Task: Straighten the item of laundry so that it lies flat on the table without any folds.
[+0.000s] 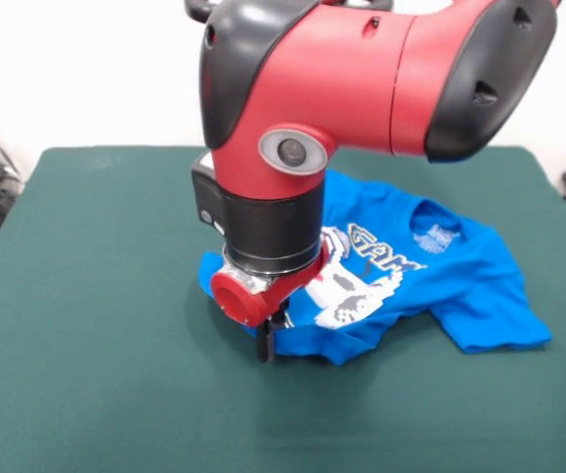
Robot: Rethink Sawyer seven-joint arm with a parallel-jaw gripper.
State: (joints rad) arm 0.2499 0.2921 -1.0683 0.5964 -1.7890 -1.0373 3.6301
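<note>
The blue T-shirt (441,271) is lying rumpled and folded right of the green table's (96,296) centre, with open cloth being left along every edge. The gripper (266,340) is being held down at the shirt's left hem; its opening cannot be told. "GA" is being shown.

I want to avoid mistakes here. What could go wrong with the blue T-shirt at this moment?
1. The gripper stands at the near hem of the blue T-shirt, where the cloth is bunched; a pull could catch two layers and leave the fold in.
2. The print is crumpled and partly hidden, so a short drag may shift the whole shirt over the green table instead of spreading it.
</note>
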